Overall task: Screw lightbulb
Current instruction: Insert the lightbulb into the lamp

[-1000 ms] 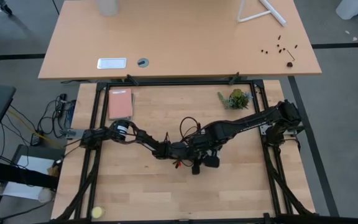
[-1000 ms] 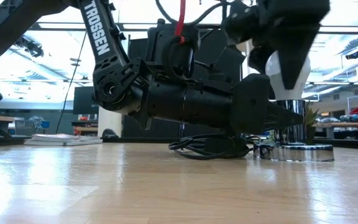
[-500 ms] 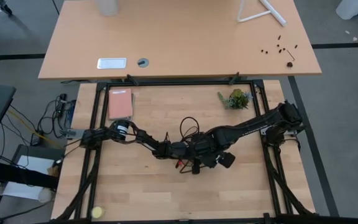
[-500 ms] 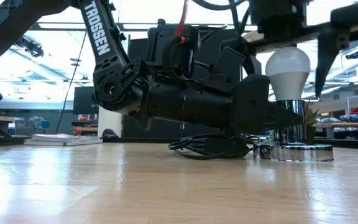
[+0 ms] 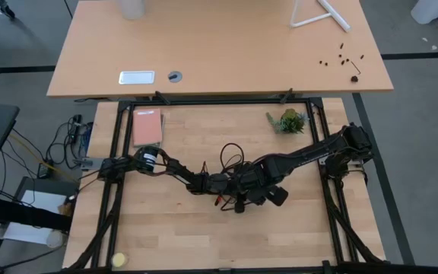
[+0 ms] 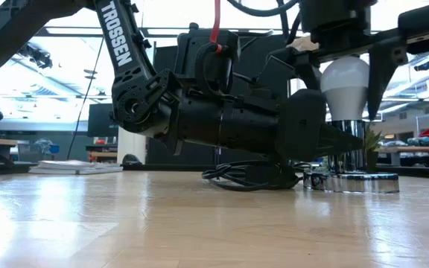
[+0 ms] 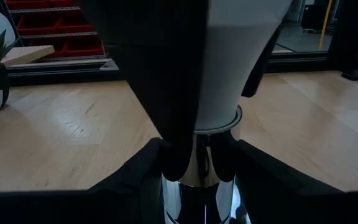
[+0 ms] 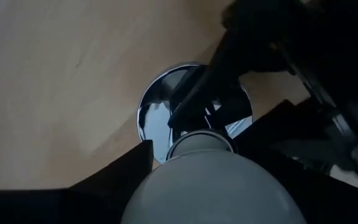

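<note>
- We see the lightbulb (image 6: 345,88) standing upright, base down in the chrome socket (image 6: 352,181), near the middle of the table (image 5: 166,236).
- Right gripper (image 6: 346,71) comes from above; its fingers (image 6: 377,78) flank the bulb's sides and are closing, so we read it as taking hold, not releasing.
- Left gripper (image 7: 197,165) lies low along the table and is clenched on the socket's chrome stem just under the bulb's neck.
- Our judgement: to turn well, the right fingers must close evenly on the widest part of the bulb and rotate about a vertical axis while the left holds the stem steady; any tilt risks cross-threading.
- In the way: the black cord (image 6: 244,177) coiled just left of the socket, and both wrists crowded together.
- Well apart: potted plant (image 5: 290,120), pink book (image 5: 147,126).
</note>
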`<action>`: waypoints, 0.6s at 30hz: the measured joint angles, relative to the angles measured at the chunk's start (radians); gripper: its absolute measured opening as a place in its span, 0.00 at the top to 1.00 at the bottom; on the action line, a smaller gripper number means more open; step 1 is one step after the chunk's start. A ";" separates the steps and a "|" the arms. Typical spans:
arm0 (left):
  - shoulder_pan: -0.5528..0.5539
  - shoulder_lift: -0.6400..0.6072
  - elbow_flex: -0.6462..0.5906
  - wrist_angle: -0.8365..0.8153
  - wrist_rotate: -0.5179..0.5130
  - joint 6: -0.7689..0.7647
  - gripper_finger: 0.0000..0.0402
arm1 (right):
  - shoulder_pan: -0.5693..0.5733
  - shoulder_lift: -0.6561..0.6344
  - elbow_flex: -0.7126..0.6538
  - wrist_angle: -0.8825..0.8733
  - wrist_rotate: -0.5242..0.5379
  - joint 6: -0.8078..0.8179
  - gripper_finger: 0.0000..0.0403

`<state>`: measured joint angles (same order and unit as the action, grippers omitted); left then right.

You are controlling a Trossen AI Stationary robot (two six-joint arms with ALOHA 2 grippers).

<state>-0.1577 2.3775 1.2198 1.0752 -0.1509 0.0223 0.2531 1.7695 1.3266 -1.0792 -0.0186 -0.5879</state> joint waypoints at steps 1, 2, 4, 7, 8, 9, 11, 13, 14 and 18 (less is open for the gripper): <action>0.000 0.000 0.000 0.000 0.000 0.000 0.56 | 0.000 0.000 0.000 0.003 -0.001 0.042 0.39; 0.000 0.000 0.000 0.000 0.000 0.000 0.56 | -0.001 0.000 0.000 0.004 -0.004 0.088 0.40; 0.000 0.000 0.000 0.000 0.000 0.000 0.56 | -0.002 0.001 -0.001 0.007 -0.004 0.194 0.40; 0.000 0.000 0.000 0.000 0.000 0.000 0.56 | -0.006 0.001 -0.001 0.015 -0.004 0.395 0.39; 0.000 0.000 0.000 0.000 0.000 0.000 0.56 | -0.008 0.001 -0.002 0.020 -0.004 0.473 0.38; 0.000 0.000 0.000 0.000 0.000 0.000 0.56 | -0.012 0.001 -0.002 0.025 -0.004 0.564 0.36; 0.000 0.000 0.000 0.000 0.000 0.000 0.56 | -0.021 0.002 -0.002 0.041 -0.005 0.762 0.32; 0.000 0.000 -0.001 0.001 0.001 0.000 0.56 | -0.030 0.003 -0.001 0.055 -0.004 0.966 0.30; 0.000 0.000 -0.001 0.002 0.003 0.000 0.56 | -0.035 0.003 -0.002 0.060 -0.004 1.061 0.30; 0.000 0.000 -0.001 0.003 0.004 0.000 0.56 | -0.052 0.003 -0.003 0.063 -0.002 1.368 0.34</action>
<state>-0.1577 2.3777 1.2190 1.0779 -0.1466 0.0226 0.2009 1.7725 1.3239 -1.0162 -0.0209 0.7798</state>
